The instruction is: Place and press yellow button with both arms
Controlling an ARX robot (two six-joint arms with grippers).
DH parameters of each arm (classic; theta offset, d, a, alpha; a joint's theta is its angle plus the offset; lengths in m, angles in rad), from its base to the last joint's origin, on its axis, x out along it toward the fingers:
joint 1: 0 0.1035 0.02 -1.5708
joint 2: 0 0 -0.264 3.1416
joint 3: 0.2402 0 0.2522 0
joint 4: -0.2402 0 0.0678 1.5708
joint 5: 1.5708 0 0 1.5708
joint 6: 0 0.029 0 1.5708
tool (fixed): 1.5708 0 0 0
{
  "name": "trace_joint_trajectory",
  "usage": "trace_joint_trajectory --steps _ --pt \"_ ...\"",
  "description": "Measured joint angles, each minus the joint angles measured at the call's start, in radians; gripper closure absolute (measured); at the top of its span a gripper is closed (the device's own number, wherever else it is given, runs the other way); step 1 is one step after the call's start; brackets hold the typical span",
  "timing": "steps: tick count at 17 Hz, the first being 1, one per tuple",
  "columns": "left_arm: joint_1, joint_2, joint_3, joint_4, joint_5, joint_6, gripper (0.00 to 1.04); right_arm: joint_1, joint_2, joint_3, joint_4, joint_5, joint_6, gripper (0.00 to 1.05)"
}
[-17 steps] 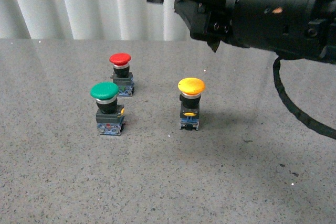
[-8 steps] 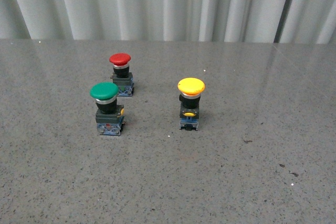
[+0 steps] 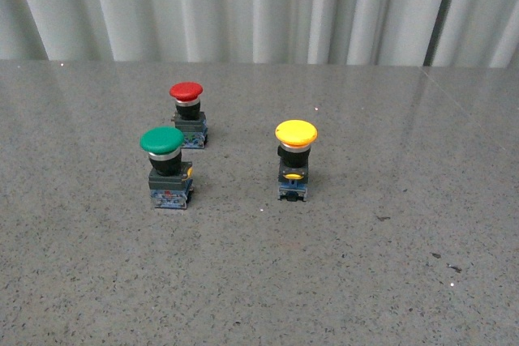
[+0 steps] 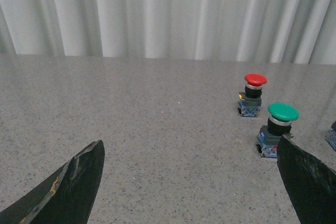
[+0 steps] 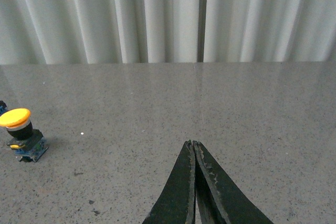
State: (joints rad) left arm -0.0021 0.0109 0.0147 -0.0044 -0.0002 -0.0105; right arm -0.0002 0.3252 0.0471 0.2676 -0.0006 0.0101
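Here the yellow button (image 3: 295,160) stands upright on its block base near the middle of the grey table (image 3: 389,281), cap up and free on every side, which is how a thing must sit if it is to be pushed from above. Nothing touches it. From its upright, settled stance I would judge the placing part done and the press either finished or yet to come; the pictures do not settle which.

To its left, well apart, stands the green button (image 3: 166,166), and just behind that, farther off, the red button (image 3: 187,113); both are upright too and clear of the yellow one, so a push on the right cap need not disturb them.

Neither arm shows in the front view. The right gripper (image 5: 194,182) hangs over bare table with its two fingers pressed together on nothing, and the yellow button (image 5: 20,135) lies off to one side of it (well apart). The left gripper (image 4: 189,182) is spread wide and empty, the green button (image 4: 278,129) close by one finger (image 4: 310,182).

There are no containers in view. Beyond the table hangs a pale pleated curtain (image 3: 243,6).
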Motion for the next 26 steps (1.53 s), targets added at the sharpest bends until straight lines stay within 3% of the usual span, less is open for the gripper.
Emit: trace_joint_trajectory --steps 6,8,15,16,20,23,26 --pt "0.000 0.000 0.000 0.000 0.000 0.000 0.07 0.000 -0.157 -0.035 -0.100 0.000 -0.003 1.03" --pt "0.000 0.000 0.000 0.000 -0.001 0.000 0.07 0.000 -0.315 -0.034 -0.271 0.000 -0.004 1.03" --pt "0.000 0.000 0.000 0.000 0.000 0.000 0.07 0.000 -0.321 -0.034 -0.272 0.001 -0.004 1.03" --pt "0.000 0.000 0.000 0.000 0.000 0.000 0.07 0.000 -0.321 -0.034 -0.272 0.000 -0.004 0.99" --pt "0.000 0.000 0.000 0.000 0.000 0.000 0.07 0.000 -0.321 -0.034 -0.272 0.000 -0.004 0.66" --pt "0.000 0.000 0.000 0.000 0.000 0.000 0.07 0.000 -0.321 -0.034 -0.272 0.000 -0.004 0.28" --pt "0.000 0.000 0.000 0.000 0.000 0.000 0.07 0.000 -0.321 -0.034 -0.273 0.000 -0.004 0.04"
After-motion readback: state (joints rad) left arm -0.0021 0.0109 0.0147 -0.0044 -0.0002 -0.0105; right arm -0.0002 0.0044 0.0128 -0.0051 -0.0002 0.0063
